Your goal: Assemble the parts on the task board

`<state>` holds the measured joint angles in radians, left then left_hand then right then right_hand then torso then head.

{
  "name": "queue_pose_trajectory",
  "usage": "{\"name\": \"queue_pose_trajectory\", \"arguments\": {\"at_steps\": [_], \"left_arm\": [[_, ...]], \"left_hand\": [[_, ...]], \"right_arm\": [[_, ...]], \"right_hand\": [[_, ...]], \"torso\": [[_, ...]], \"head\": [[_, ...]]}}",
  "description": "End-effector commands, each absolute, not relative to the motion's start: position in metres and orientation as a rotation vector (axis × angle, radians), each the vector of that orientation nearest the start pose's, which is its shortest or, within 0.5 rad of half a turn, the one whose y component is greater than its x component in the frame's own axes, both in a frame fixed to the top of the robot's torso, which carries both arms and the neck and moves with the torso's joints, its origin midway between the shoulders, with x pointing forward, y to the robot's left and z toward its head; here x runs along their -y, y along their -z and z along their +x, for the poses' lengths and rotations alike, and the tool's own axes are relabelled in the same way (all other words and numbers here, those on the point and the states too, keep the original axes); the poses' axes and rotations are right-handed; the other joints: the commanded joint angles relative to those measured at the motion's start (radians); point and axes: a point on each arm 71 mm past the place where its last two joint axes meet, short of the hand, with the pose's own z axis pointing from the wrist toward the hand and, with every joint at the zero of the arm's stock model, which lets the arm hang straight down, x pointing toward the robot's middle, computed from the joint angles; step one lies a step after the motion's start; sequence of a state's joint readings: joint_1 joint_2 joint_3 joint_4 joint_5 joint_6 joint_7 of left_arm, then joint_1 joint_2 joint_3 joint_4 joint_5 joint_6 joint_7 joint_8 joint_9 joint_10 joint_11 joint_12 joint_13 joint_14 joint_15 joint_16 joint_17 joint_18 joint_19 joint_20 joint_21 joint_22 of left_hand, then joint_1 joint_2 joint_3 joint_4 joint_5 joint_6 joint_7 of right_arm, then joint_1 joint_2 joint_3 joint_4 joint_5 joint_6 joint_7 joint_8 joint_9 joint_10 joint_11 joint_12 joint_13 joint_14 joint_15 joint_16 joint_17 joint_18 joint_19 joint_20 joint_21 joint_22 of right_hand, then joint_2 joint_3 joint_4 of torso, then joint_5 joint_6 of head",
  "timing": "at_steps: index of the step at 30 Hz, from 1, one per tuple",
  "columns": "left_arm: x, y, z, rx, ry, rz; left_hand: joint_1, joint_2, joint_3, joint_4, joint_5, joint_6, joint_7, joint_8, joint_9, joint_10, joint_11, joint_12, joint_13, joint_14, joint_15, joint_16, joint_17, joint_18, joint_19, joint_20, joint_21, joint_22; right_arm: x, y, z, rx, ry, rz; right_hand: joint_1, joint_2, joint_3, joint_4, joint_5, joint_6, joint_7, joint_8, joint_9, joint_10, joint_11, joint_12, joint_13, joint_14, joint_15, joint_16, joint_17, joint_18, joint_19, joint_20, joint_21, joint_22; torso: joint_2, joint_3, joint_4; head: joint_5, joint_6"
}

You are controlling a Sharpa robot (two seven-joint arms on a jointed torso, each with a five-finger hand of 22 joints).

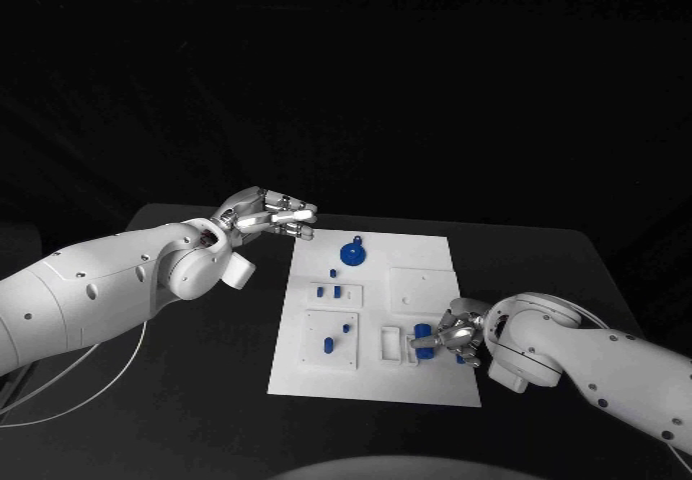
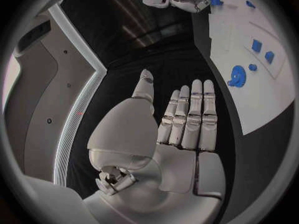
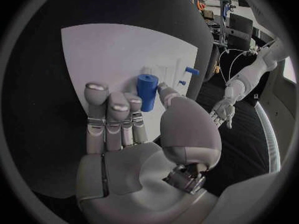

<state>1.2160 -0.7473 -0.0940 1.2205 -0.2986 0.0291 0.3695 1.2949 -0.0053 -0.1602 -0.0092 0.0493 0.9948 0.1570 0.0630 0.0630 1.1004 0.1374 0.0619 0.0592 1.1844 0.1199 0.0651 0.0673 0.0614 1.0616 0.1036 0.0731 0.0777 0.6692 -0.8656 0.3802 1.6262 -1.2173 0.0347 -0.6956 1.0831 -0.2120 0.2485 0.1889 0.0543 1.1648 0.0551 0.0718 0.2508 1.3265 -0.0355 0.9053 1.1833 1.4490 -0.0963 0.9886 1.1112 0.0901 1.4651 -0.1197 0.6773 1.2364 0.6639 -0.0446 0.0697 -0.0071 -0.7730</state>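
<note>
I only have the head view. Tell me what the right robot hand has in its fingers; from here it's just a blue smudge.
Observer: In the right wrist view, the right robot hand pinches a blue cylinder between its thumb and fingers.
Operator: Now report on the left palm. I only see the back of that hand.
Observer: In the left wrist view, the left robot hand holds nothing. Its fingers are stretched out straight over the black table, beside the task board.
</note>
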Motion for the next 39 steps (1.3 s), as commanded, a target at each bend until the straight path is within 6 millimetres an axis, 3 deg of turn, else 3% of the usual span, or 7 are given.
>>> {"name": "queue_pose_trajectory", "arguments": {"at_steps": [1,7,9,11,13,19,39], "left_arm": [[-0.228,0.206,0.526,-1.701,1.541,-0.742],[-0.227,0.207,0.526,-1.704,1.542,-0.742],[-0.227,0.207,0.526,-1.705,1.540,-0.743],[-0.228,0.207,0.526,-1.707,1.540,-0.743],[-0.228,0.207,0.526,-1.709,1.540,-0.744],[-0.228,0.208,0.526,-1.718,1.538,-0.746],[-0.230,0.212,0.525,-1.774,1.527,-0.726]], "left_hand": [[-0.007,-0.001,-0.003,0.006,-0.002,0.000,-0.003,0.002,0.001,-0.006,0.002,-0.002,0.001,-0.009,-0.001,-0.003,0.000,-0.005,0.009,0.000,0.003,-0.002],[-0.011,-0.001,-0.004,0.009,-0.002,-0.001,-0.003,0.002,0.001,-0.007,0.002,-0.001,0.001,-0.009,-0.001,-0.003,0.000,-0.005,0.009,0.000,0.003,-0.002],[-0.011,-0.001,-0.004,0.009,-0.002,-0.001,-0.003,0.002,0.001,-0.007,0.002,-0.001,0.001,-0.009,-0.001,-0.003,0.000,-0.005,0.009,0.000,0.003,-0.002],[-0.011,-0.001,-0.004,0.009,-0.002,-0.001,-0.003,0.002,0.001,-0.007,0.002,-0.001,0.001,-0.009,-0.001,-0.003,0.000,-0.005,0.009,0.000,0.003,-0.002],[-0.011,0.001,-0.004,0.010,-0.002,-0.002,-0.003,0.003,0.001,-0.008,0.002,-0.002,0.001,-0.010,-0.001,-0.003,0.000,-0.005,0.009,0.000,0.003,-0.003],[-0.011,0.001,-0.004,0.010,-0.002,-0.002,-0.003,0.003,0.001,-0.008,0.002,-0.002,0.001,-0.010,-0.001,-0.003,0.000,-0.005,0.009,0.000,0.003,-0.003],[0.003,0.010,0.002,-0.001,-0.001,-0.002,-0.003,0.003,0.001,-0.010,0.003,-0.001,0.001,-0.013,0.001,-0.003,0.001,-0.003,0.006,0.002,0.003,-0.003]], "right_arm": [[0.225,0.315,0.402,-2.370,-0.297,0.491],[0.226,0.320,0.402,-2.339,-0.258,0.462],[0.227,0.320,0.402,-2.324,-0.255,0.468],[0.228,0.320,0.403,-2.305,-0.255,0.481],[0.229,0.319,0.403,-2.292,-0.259,0.498],[0.230,0.317,0.401,-2.269,-0.307,0.586],[0.224,0.284,0.396,-2.264,-0.411,0.582]], "right_hand": [[0.040,0.000,0.010,-0.026,-0.006,-0.009,0.003,-0.007,-0.064,0.006,0.002,-0.002,0.003,0.008,0.001,-0.002,0.003,-0.010,0.048,0.000,0.007,0.003],[0.115,0.029,0.081,-0.132,0.009,-0.016,0.010,-0.009,-0.080,0.006,0.004,-0.001,0.005,0.009,0.002,-0.001,0.006,-0.010,0.049,0.003,0.015,0.011],[0.132,0.054,0.133,-0.207,0.166,0.000,0.004,-0.010,-0.093,0.005,0.000,0.003,0.007,0.010,0.000,0.000,0.007,-0.011,0.050,0.002,0.021,0.017],[0.127,0.075,0.185,-0.280,0.242,0.016,0.008,-0.009,-0.102,0.004,-0.002,0.004,0.009,0.009,-0.002,0.000,0.008,-0.013,0.051,0.000,0.031,0.024],[0.088,0.090,0.236,-0.345,0.264,0.027,0.007,-0.008,-0.108,0.005,-0.005,0.006,0.009,0.009,-0.003,0.001,0.007,-0.014,0.050,-0.001,0.041,0.034],[0.032,0.127,0.226,-0.416,0.274,0.053,-0.003,-0.009,-0.102,0.009,-0.010,0.003,0.002,0.010,-0.003,0.007,0.007,-0.018,0.051,-0.001,0.051,0.053],[0.025,0.146,0.178,-0.412,0.257,0.064,-0.010,-0.008,-0.100,0.012,-0.011,0.002,-0.005,0.011,-0.001,0.019,0.012,-0.024,0.052,0.001,0.060,0.071]], "torso": [[0.000,-0.0007,0.0003],[0.000,-0.0003,0.0006],[0.000,0.0001,0.0002],[0.000,0.0004,-0.0002],[0.000,0.0003,-0.0003],[-0.001,-0.0001,-0.0009],[0.001,0.0000,0.0020]], "head": [[0.000,0.002],[0.000,0.004],[0.001,0.004],[0.000,0.004],[0.001,0.004],[0.005,0.009],[0.000,0.015]]}}
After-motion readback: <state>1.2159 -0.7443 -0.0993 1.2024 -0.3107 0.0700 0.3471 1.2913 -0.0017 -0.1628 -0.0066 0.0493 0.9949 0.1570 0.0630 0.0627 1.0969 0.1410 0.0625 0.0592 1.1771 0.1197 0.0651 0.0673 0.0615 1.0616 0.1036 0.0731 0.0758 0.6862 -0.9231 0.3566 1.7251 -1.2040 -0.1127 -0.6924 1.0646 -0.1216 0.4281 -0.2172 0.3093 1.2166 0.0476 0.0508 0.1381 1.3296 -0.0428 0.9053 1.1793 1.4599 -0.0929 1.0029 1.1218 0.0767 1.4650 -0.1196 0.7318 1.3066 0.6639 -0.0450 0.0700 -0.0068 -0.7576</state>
